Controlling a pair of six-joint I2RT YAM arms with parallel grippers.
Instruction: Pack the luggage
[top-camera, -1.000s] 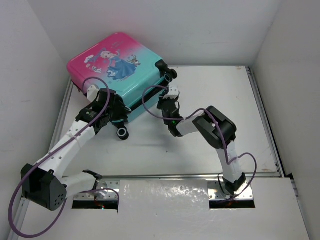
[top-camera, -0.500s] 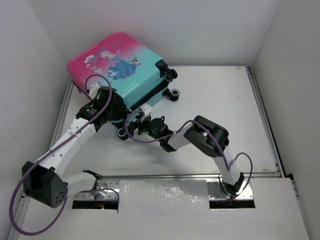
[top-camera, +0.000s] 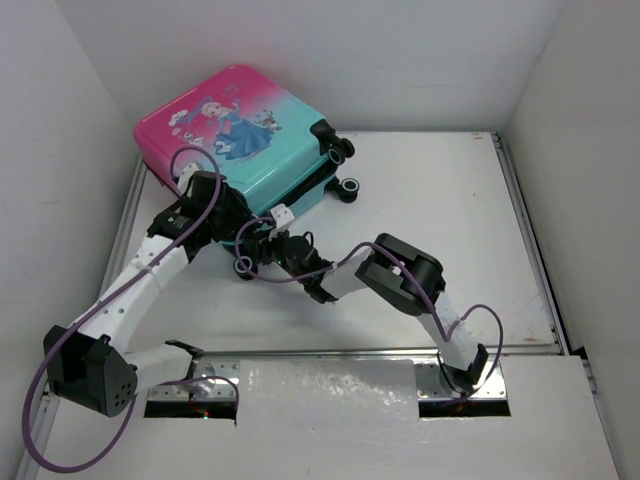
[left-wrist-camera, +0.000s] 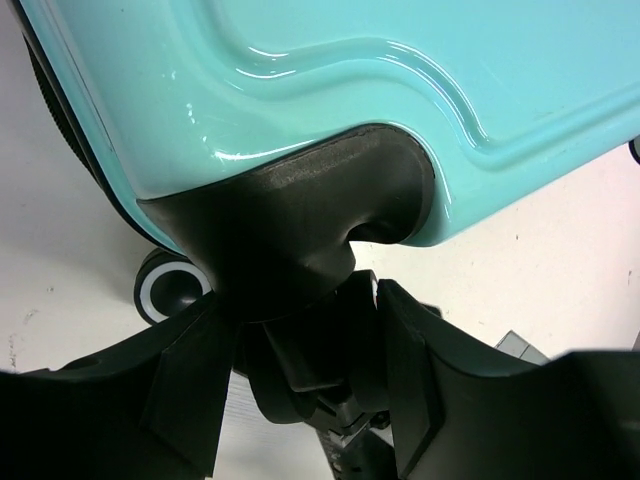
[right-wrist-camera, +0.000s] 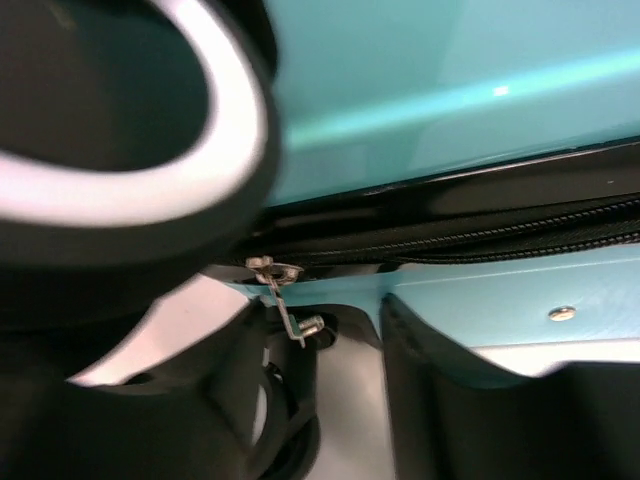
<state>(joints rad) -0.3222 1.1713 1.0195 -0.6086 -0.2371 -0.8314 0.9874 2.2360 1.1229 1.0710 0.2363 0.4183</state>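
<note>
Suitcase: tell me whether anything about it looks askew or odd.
The suitcase looks closed, print up, turned diagonally to the table edges in the far left corner. The zipper pull dangles loose near a wheel. No damage shows.

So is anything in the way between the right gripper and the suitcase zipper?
Nothing visible is. The metal zipper pull hangs from the luggage, right in the open gap of the right gripper. A black wheel sits close beside it, off to one side, not across the path.
</note>
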